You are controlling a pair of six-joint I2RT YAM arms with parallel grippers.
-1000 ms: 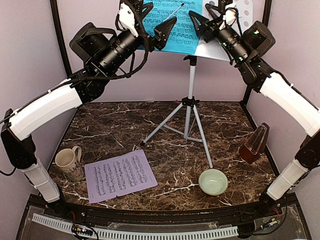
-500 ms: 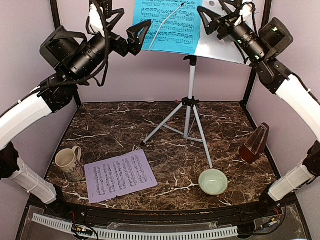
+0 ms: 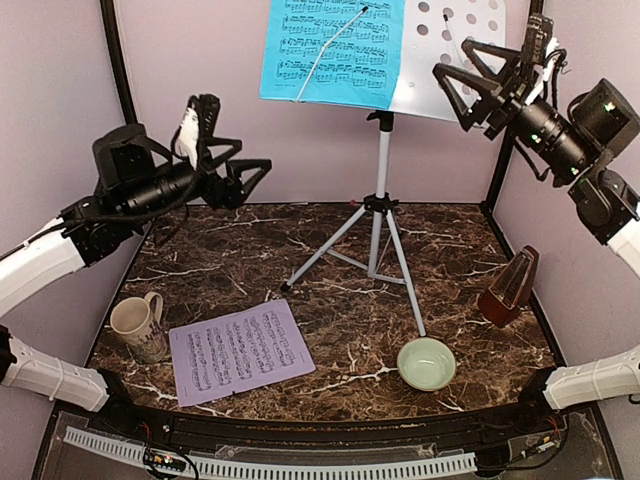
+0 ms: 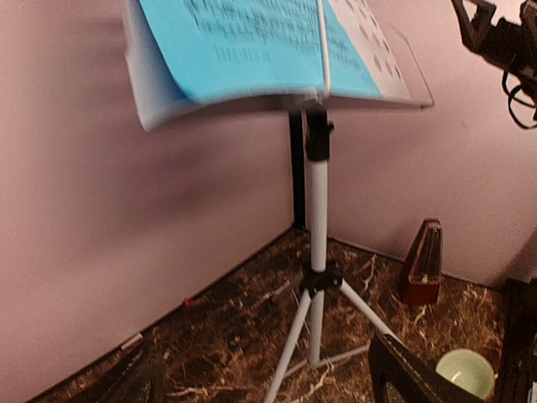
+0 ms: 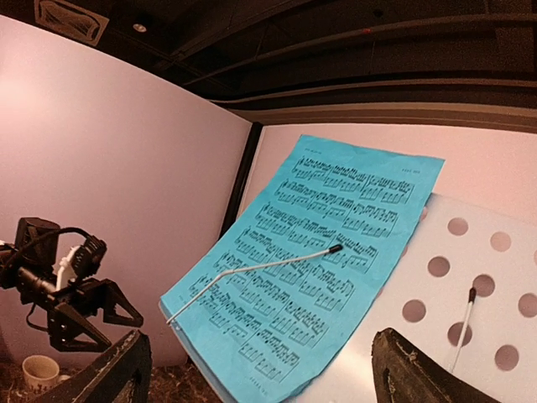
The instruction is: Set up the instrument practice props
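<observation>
The silver-white music stand (image 3: pixel 383 170) rises at the back of the table on its tripod legs. The blue music sheet (image 3: pixel 335 50) rests on the left half of the perforated desk (image 3: pixel 455 60), under a thin wire arm (image 5: pixel 260 269). Flat on the marble at the front left lies the lilac sheet (image 3: pixel 240 352). The reddish-brown metronome (image 3: pixel 510 288) stands at the right wall. My left gripper (image 3: pixel 238 140) hangs open and empty, left of the stand and below its desk. My right gripper (image 3: pixel 452 57) is open and empty in front of the desk's right half, facing the blue sheet (image 5: pixel 310 260).
A beige mug (image 3: pixel 137 325) stands at the front left beside the lilac sheet. A pale green bowl (image 3: pixel 426 363) sits at the front right near a tripod leg (image 3: pixel 405 270). Pink walls close in the back and both sides.
Both grippers have drawn back from the stand's desk: the left one down and to the left, the right one to the right. The blue sheet stays on the desk.
</observation>
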